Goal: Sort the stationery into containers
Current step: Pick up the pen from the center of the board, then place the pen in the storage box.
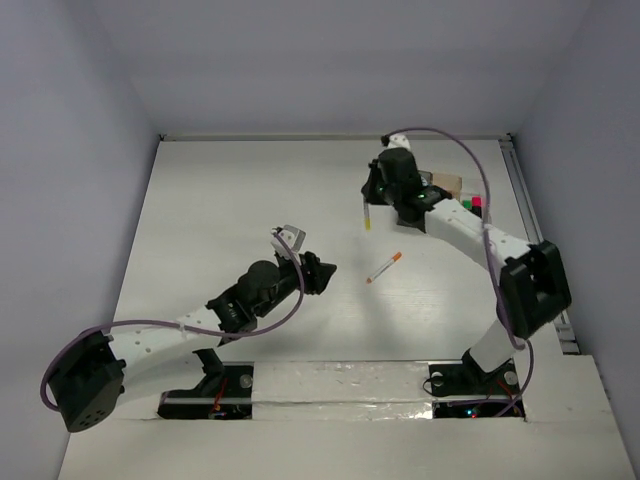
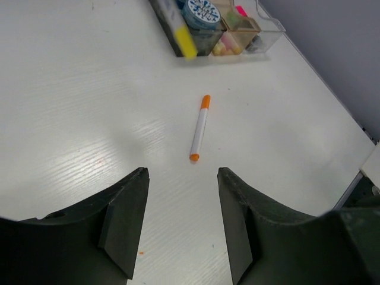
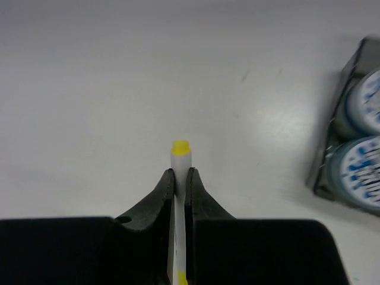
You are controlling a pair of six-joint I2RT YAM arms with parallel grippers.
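My right pincer (image 3: 181, 173) clamps the yellow pen (image 3: 181, 153) clear of the surface (image 3: 89, 89), I judge for the trays (image 2: 268, 31); my left pincer (image 2: 182, 177) stands open, facing the orange pen (image 2: 200, 127).

One orange pen (image 2: 200, 127), flat on white table (image 2: 89, 89), ahead of parted left gripper (image 2: 182, 175); trays (image 2: 267, 32) beyond.

Plain pale grey walls (image 1: 330, 60) enclose a white wood-grain table (image 1: 230, 200) under even light.
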